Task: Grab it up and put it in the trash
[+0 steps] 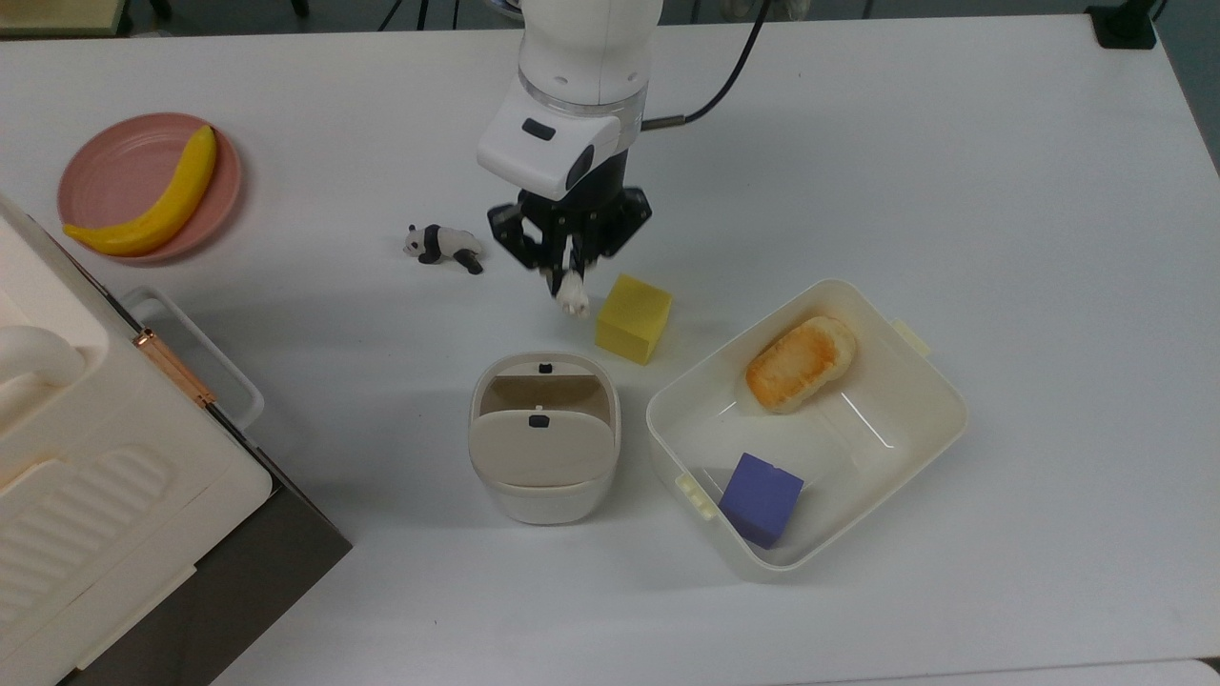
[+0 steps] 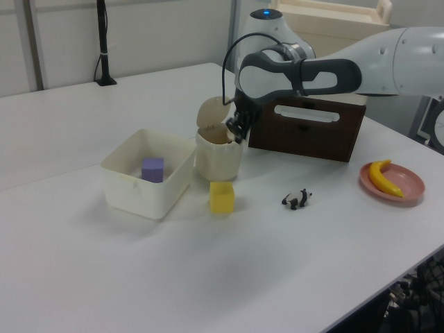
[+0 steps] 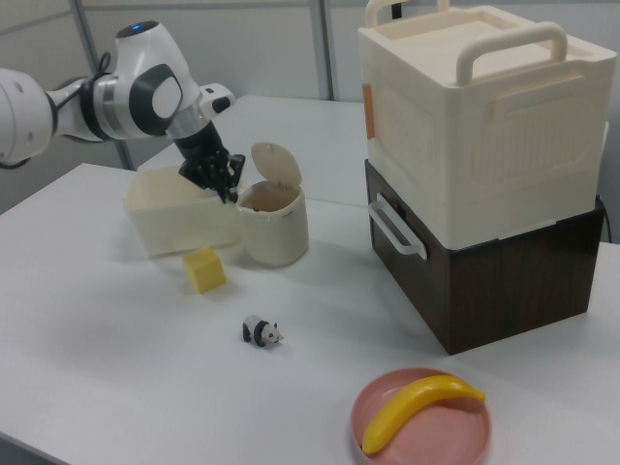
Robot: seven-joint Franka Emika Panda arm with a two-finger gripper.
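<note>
Top view: the claw (image 1: 570, 286) pinches the paper wad (image 1: 573, 301) aloft, the trash bin (image 1: 544, 440) below, flap tipped open to receive it.

Bright, even overhead light. Soft, faint shadows on the white table (image 1: 953, 143) beside the tub (image 1: 939, 419) and bin (image 1: 543, 505). Mild glare inside the tub. Slightly soft side views.
</note>
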